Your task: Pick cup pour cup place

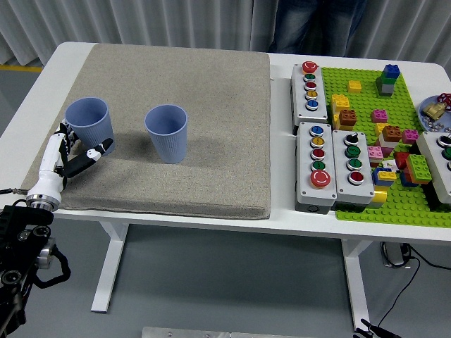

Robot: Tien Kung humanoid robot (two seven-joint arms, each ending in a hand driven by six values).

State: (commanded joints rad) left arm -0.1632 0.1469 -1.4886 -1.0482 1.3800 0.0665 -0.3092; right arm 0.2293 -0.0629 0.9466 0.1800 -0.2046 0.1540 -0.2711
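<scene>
Two blue ribbed cups stand upright on the grey mat (pixel 183 84): the left cup (pixel 90 124) near the mat's left edge and the right cup (pixel 168 132) nearer the middle. My left hand (pixel 76 149) is at the foot of the left cup, on its near-left side, fingers spread around the base with the thumb reaching out to the right. The fingers hold nothing. Whether they touch the cup's wall I cannot tell. The right arm is out of view but for its fingertips.
Right of the mat stand four grey button boxes (pixel 311 87) (pixel 318 165) (pixel 352 167) and a green baseplate (pixel 366 113) with several loose bricks. A person (pixel 310 28) stands at the far side. The table's near edge (pixel 176 225) runs just below the mat.
</scene>
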